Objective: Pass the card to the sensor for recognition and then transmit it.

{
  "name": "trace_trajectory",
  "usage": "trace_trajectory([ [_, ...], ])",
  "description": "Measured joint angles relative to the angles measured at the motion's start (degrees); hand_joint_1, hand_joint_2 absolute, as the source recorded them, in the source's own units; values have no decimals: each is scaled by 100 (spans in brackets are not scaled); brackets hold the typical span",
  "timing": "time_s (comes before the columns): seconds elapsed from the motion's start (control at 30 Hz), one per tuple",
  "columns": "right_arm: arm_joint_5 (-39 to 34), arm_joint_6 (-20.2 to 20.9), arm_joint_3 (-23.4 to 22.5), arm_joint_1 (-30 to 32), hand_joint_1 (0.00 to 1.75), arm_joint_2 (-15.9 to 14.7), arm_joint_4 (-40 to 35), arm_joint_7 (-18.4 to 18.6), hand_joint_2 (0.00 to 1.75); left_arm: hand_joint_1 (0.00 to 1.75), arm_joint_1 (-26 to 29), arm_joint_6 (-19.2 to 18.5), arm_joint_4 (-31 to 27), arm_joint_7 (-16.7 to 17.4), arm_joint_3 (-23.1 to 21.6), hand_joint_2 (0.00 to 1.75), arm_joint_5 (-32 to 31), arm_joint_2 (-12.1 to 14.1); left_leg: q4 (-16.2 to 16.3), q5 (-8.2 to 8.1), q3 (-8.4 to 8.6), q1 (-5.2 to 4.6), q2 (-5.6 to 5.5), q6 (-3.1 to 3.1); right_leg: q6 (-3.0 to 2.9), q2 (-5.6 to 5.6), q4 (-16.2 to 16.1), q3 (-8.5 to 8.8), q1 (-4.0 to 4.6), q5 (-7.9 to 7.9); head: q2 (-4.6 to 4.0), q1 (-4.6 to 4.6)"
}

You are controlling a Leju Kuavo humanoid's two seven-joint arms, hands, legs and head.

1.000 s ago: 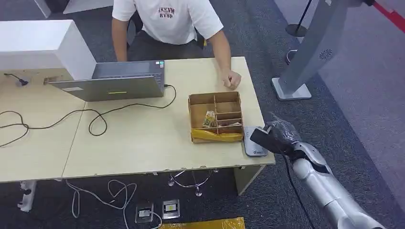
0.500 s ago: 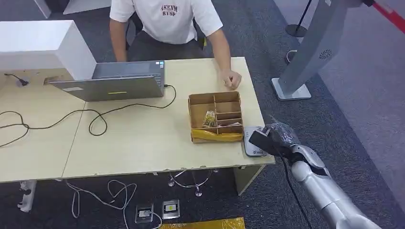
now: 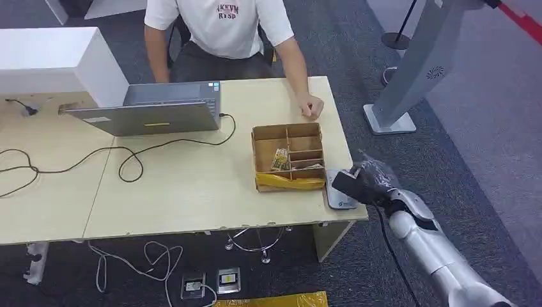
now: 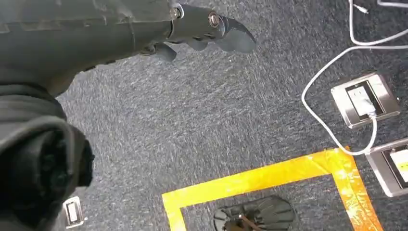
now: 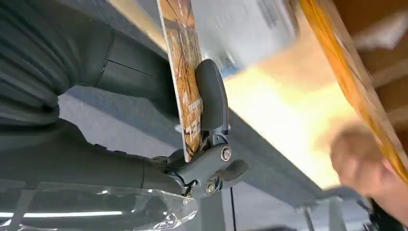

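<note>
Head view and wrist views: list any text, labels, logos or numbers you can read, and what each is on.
Shirt: two lines of dark red print, too small to read for certain.
Stand: a round logo, no legible words.
Sensor: small blue mark, unreadable.
Laptop: pale sticker and green strip, no legible text.
Card held in the right hand: patterned print, blurred, nothing readable.

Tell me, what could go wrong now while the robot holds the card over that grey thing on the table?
The right hand holds the card by just part of it, so it might slip and fall to the floor. The sensor sits near the table corner, so a nudge could push it off the edge. The cardboard tray sits right beside the sensor, and the hand could bump it while moving.
</note>
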Motion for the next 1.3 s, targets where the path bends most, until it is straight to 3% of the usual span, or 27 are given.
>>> trace_trajectory([
  [0.27,357,140,-162,-1646,175,-225,103,-497,175,0,-9,39,0,-208,-9,0,-136,0,1,3,-1,-5,12,1,3,7,1,-6,-5,4,0,0],
  [0.47,688,140,-164,-2994,175,-223,533,-996,175,0,-42,29,0,-252,-103,0,-208,0,1,3,-12,-4,9,1,3,3,1,-11,-4,3,0,2],
  [0.67,1333,212,100,-4154,175,231,1525,-1338,175,0,-109,-85,0,-262,-151,0,-205,0,-1,3,-14,2,6,1,3,4,4,-12,2,3,0,-2],
  [1.0,2111,258,821,-4385,175,1055,2735,-1203,175,0,-132,-164,-2,-262,-195,0,-186,53,0,8,-17,7,-11,0,2,-9,3,-10,7,3,0,2],
  [1.3,2243,205,1195,-4395,175,1495,3267,-966,175,0,-110,-166,-2,-262,-227,0,-131,66,0,8,-16,6,-10,0,2,-13,2,-11,6,3,0,0],
])
